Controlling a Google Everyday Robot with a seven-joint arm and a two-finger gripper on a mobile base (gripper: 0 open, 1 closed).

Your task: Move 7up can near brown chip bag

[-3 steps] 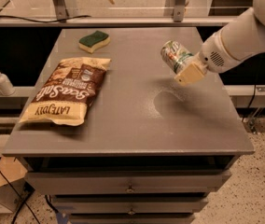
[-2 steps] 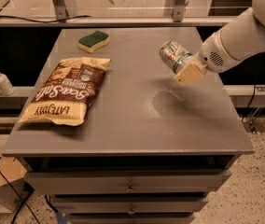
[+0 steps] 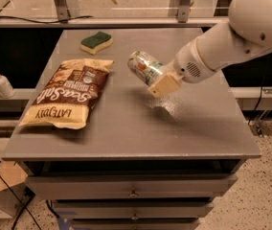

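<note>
**A:** Where does the 7up can (image 3: 144,67) stand?

**B:** It's off the table (image 3: 174,133), lying tilted on its side in the gripper (image 3: 154,76), with its shiny end pointing toward the brown chip bag (image 3: 69,97). The gripper hangs over the middle of the table and is clamped around the can's body. Only the near finger shows, so I take the far one to be behind the can.

**A:** And the bag?

**B:** It lies flat on the left side of the table. The can is near its upper right corner but apart from it.

**A:** So how do we finish well?

**B:** I'd carry the can a little further left, then lower it onto the bare table just beside the bag's right edge, not onto the crinkly foil. A can set down on its side may roll, so bring it down until it touches before letting go, and withdraw to the right. The sponge (image 3: 96,41) at the back is well out of the way.
</note>
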